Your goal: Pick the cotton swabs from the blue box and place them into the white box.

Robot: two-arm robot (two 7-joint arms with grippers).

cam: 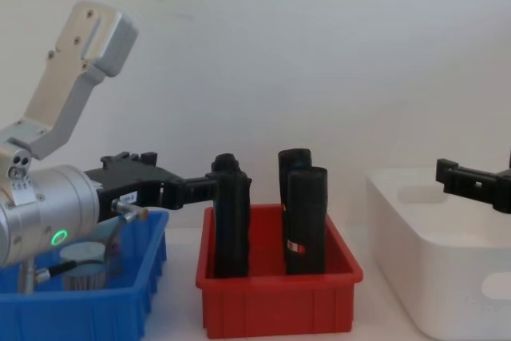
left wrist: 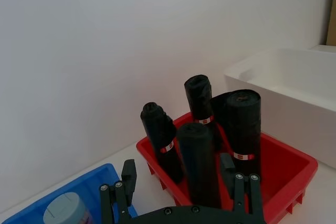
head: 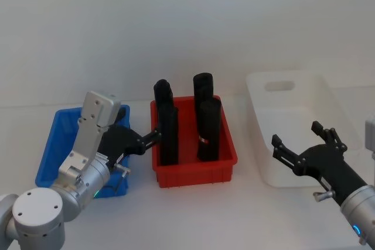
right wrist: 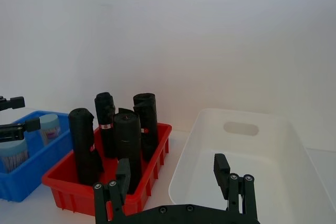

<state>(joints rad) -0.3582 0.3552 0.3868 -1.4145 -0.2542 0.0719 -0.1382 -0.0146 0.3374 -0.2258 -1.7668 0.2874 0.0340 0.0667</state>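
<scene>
The blue box [head: 56, 144] sits at the left and holds cotton swabs in clear tubs with pale caps [right wrist: 50, 127] [right wrist: 13, 153]; one tub [cam: 84, 271] shows under my left arm, and its cap [left wrist: 65, 211] is close below the wrist. My left gripper [head: 147, 139] is open and empty, raised over the blue box's right end with its fingertips [cam: 211, 187] by the red bin. The white box [head: 293, 124] stands at the right. My right gripper [head: 296, 134] hovers open and empty over its front part, fingers [right wrist: 223, 174] spread wide.
A red bin [head: 193, 171] with several tall black upright rolls [head: 208, 127] stands between the two boxes, right in front of my left fingertips. A white wall runs along the back of the white table.
</scene>
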